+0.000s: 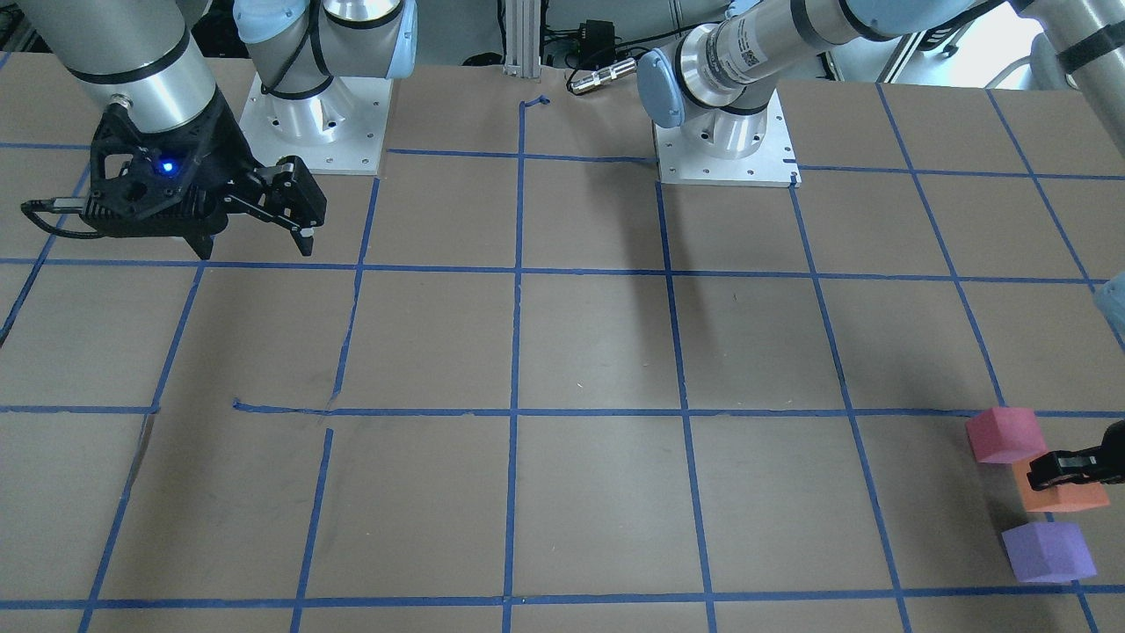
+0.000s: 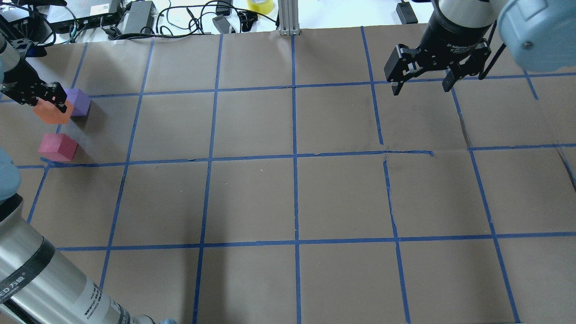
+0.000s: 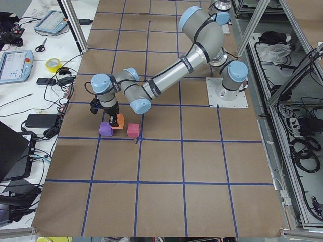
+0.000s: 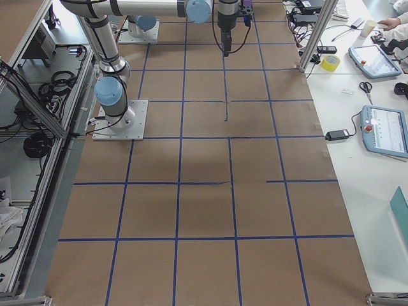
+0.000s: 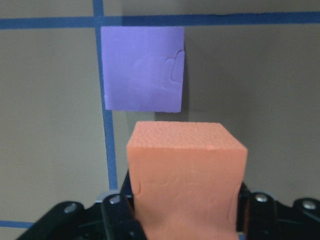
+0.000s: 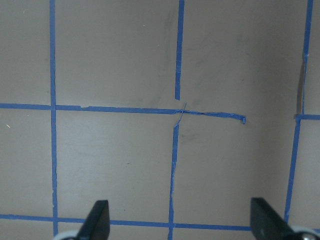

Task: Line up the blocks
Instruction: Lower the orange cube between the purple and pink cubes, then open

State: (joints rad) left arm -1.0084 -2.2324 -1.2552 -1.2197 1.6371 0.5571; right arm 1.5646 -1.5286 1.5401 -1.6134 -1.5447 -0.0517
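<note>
- My left gripper (image 5: 185,217) has its jaws closed on the orange block (image 5: 185,170). One jaw presses each side of it, so they are as far apart as the block is wide.
- In my left wrist view the orange block fills the bottom middle. The purple block (image 5: 142,67) sits just above it in the picture, near the top, with a thin gap between them.
- The orange block hangs clear of the table (image 2: 292,202).
- In the overhead view all three blocks are at the far left, in the upper part. The crimson-pink block (image 2: 57,147) lies below the orange one, a little apart, and nothing touches it.
- In the front-facing view they are at the lower right: pink on top, orange in the middle, purple at the bottom.
- My right gripper (image 2: 421,87) hangs at the upper right of the overhead view. Its jaws are spread wide and hold nothing. Below them I see only brown table and blue tape lines (image 6: 175,165).
</note>
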